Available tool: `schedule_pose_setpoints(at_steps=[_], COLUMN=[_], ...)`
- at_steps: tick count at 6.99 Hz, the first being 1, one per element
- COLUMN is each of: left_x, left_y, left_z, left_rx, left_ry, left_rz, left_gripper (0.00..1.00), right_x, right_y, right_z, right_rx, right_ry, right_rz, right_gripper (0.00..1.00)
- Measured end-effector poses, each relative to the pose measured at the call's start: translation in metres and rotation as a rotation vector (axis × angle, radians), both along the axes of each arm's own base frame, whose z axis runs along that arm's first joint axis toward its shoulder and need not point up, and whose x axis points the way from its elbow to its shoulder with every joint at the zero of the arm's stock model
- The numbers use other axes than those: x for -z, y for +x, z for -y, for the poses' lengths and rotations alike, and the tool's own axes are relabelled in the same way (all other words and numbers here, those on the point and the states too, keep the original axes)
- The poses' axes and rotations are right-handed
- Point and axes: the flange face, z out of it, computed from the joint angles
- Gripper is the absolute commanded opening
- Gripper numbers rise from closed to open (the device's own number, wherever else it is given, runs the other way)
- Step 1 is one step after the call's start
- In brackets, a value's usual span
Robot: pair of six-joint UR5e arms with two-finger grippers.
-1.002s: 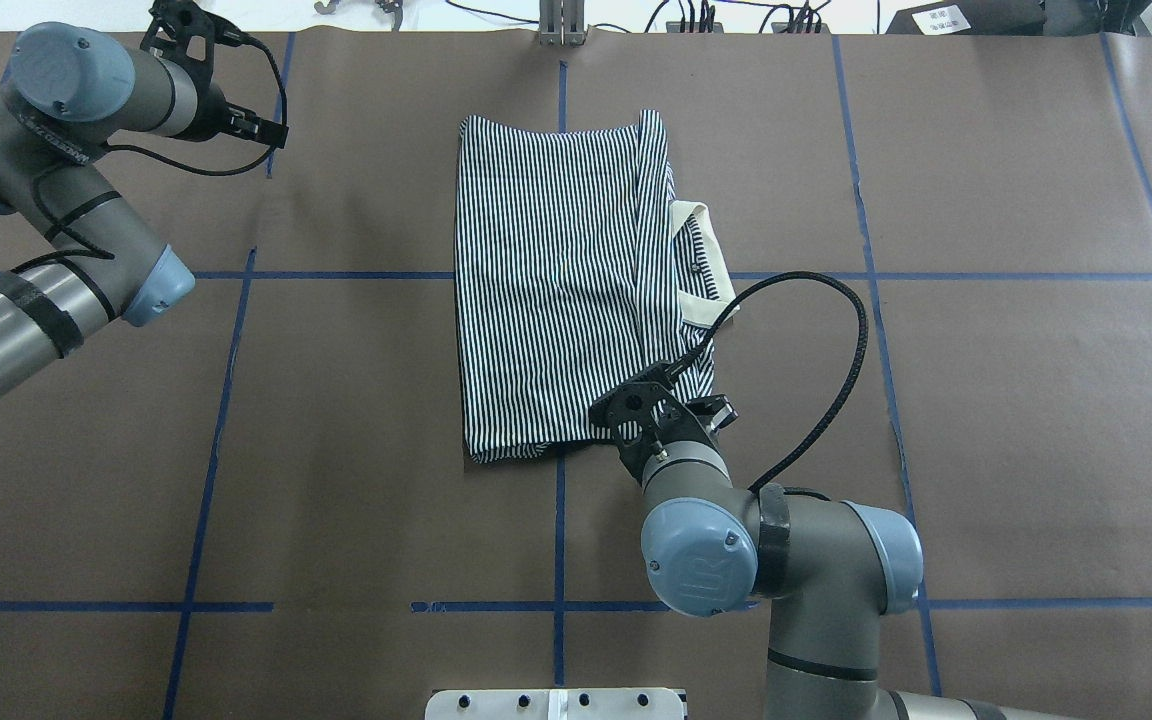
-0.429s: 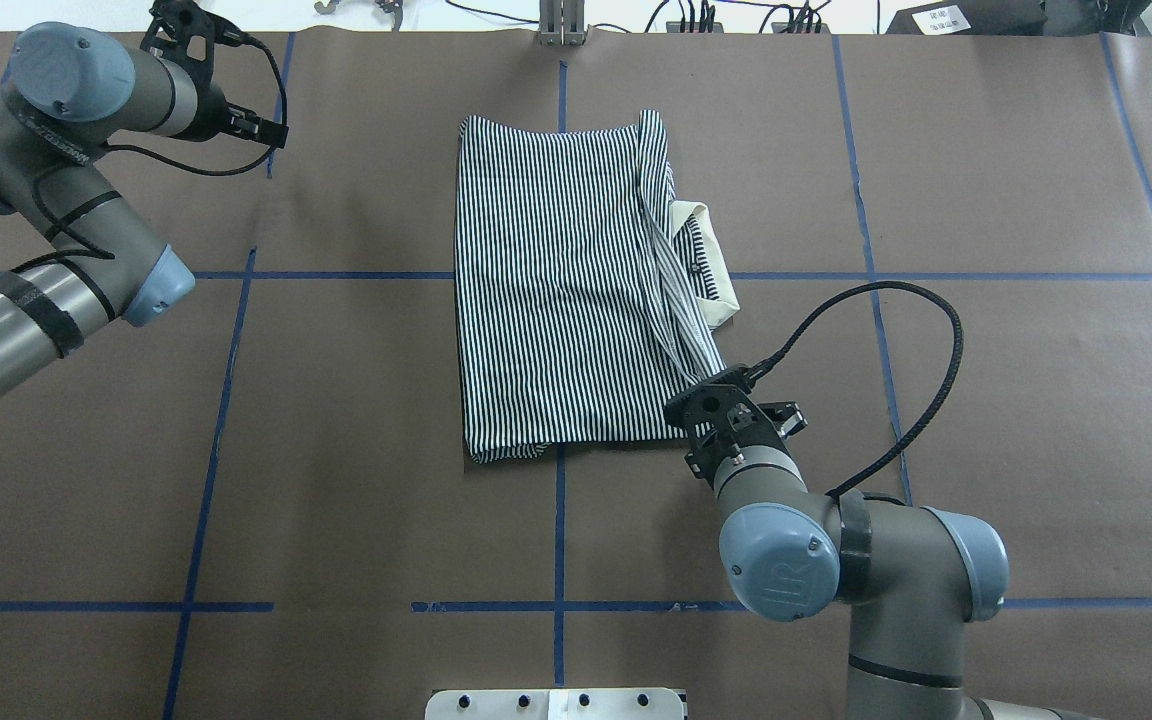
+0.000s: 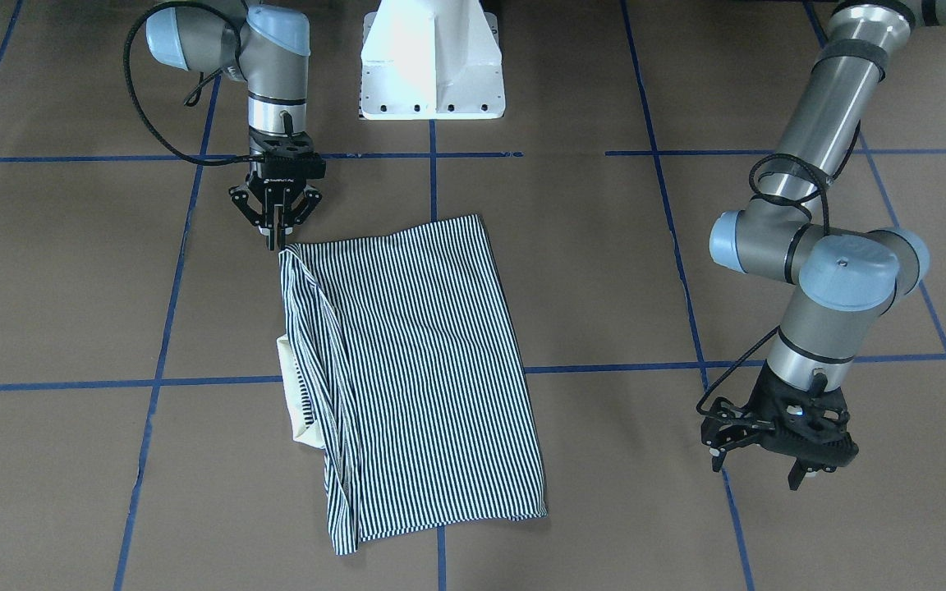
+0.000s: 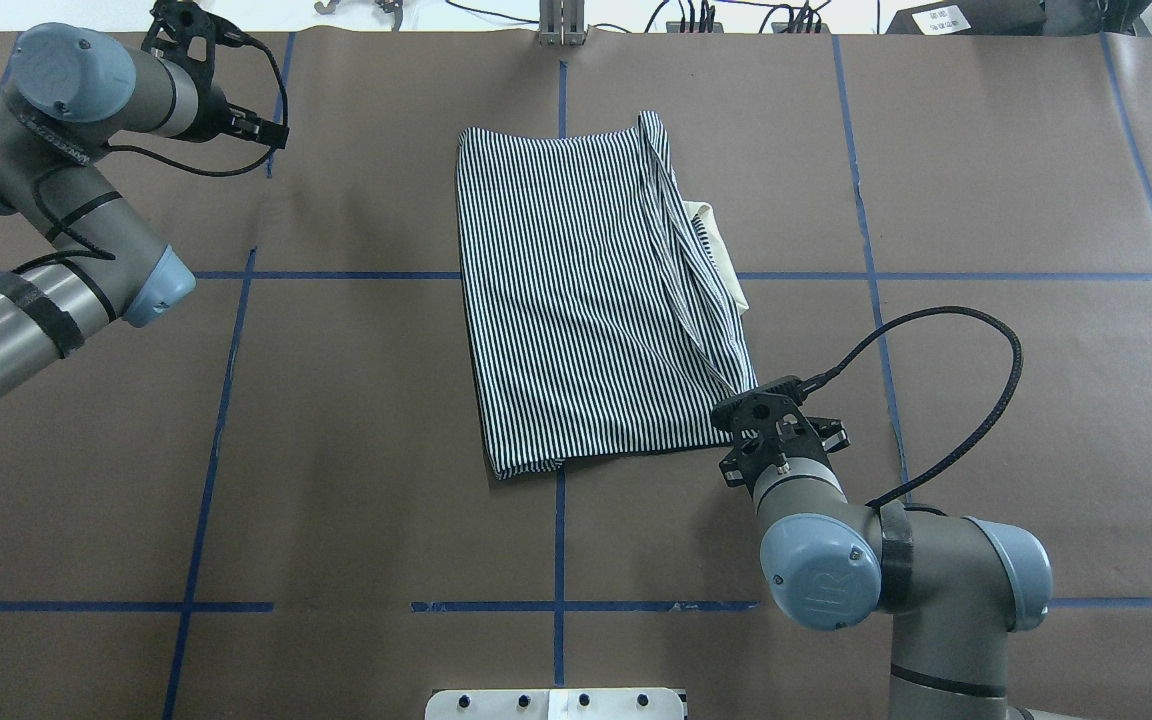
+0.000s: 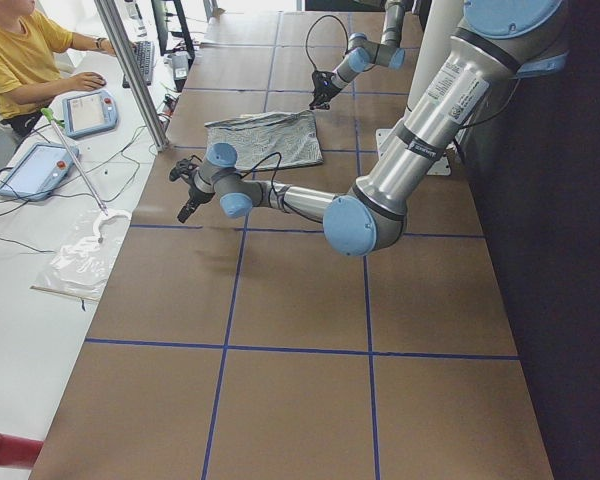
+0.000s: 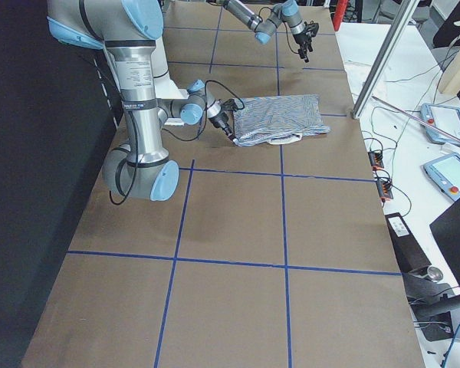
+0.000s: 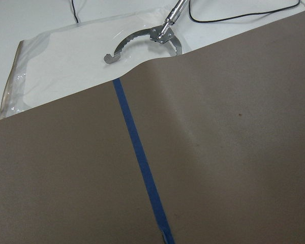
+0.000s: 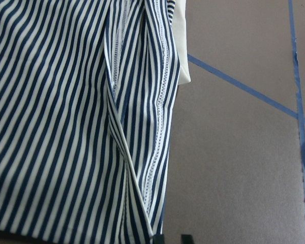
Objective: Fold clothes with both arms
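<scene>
The right gripper has dragged the shirt's near corner outward and is letting it go, wrist pointing down. The shirt lies folded mid-table. The left gripper hangs spread wide, well apart.

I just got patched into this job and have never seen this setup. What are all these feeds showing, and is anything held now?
These are a robot's jointed left arm and right arm at a brown paper-covered table marked with blue tape. One camera looks down from behind the robot, one faces it from across the table, so sides are mirrored there, two sit at the table's ends, and one rides each wrist. A folded striped polo shirt lies mid-table, its cream collar peeking out. The right gripper is opening to let go of a shirt corner on the robot's side. The left gripper is open and empty, off to the side over bare table.
</scene>
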Motion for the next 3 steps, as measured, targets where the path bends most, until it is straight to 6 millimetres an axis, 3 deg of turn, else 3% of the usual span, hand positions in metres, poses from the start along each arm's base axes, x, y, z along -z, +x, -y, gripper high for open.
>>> schedule_pose_setpoints(at_steps=[1,3], left_x=[0.000,0.002], left_y=[0.000,0.000], left_z=[0.000,0.000], left_rx=[0.000,0.000], left_ry=[0.000,0.003], left_rz=[0.000,-0.003], left_gripper=[1.00,1.00], right_x=[0.014,0.049], right_y=[0.009,0.038], right_z=[0.005,0.043], right_rx=[0.013,0.057], right_ry=[-0.021,-0.078], right_rz=[0.036,0.113], right_gripper=[1.00,1.00])
